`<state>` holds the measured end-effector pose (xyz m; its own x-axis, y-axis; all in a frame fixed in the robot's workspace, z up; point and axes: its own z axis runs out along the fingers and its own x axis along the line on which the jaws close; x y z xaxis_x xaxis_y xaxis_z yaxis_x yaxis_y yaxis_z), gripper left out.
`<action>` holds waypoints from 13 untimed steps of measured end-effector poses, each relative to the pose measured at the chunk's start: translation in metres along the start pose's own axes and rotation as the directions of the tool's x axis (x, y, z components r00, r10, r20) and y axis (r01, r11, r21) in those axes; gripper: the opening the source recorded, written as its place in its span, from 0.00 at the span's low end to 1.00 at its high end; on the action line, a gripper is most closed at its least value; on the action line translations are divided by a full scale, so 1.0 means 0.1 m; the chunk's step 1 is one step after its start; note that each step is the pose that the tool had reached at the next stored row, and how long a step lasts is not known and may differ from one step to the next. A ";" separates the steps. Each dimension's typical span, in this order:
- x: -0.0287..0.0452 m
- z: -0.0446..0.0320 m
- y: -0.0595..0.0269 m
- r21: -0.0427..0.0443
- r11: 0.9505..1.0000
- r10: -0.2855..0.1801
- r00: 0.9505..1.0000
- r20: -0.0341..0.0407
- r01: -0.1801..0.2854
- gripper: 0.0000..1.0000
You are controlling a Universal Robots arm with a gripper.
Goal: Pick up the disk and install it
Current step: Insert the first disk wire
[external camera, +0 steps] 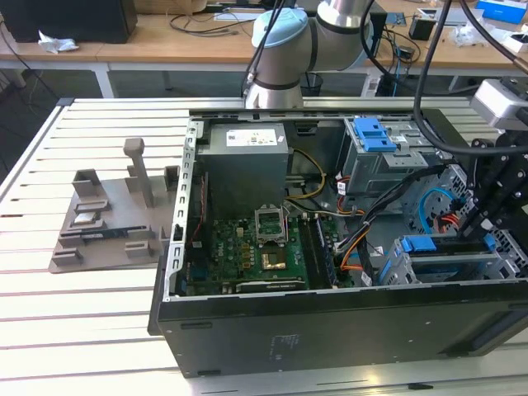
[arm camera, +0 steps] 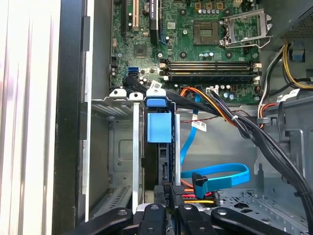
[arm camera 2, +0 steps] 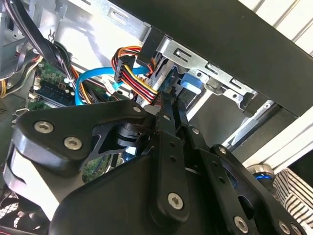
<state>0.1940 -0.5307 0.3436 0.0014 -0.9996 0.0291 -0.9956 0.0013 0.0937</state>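
The gripper [arm camera 2: 171,105] had its two black fingers [arm camera 2: 167,128] pressed close together, with no gap visible between them, and they appeared to pinch a thin dark edge at the tips. In the first wrist view that edge belonged to the disk [arm camera: 161,164], which stood on its side in a slot of the drive cage [arm camera: 117,147], with its blue rail tab [arm camera: 159,126] at the far end. I could not tell how deep the disk sat in the slot.

In the exterior view the gripper [external camera: 487,223] hung over the cage [external camera: 445,264] at the exterior view's right side of the open computer case [external camera: 330,330]. Just beside the fingers lay a blue flat cable [arm camera: 220,176] and a bundle of red, yellow and black wires [arm camera 2: 134,78]. Farther away were the green motherboard [external camera: 247,256], the grey power-supply box [external camera: 246,169] and a second cage with a blue latch [external camera: 373,134]. The case rested on a white slatted table [external camera: 82,330], and a grey fixture [external camera: 111,219] stood right beside it on the exterior view's left.
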 end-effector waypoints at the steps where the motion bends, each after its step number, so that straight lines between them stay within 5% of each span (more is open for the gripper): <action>1: -0.001 0.000 0.000 0.000 1.000 0.000 1.000 0.004 0.000 0.16; 13: 0.013 0.023 -0.002 0.000 1.000 -0.001 1.000 0.006 0.001 0.16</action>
<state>0.1940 -0.5321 0.3412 0.0014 -0.9997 0.0231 -0.9956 0.0008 0.0936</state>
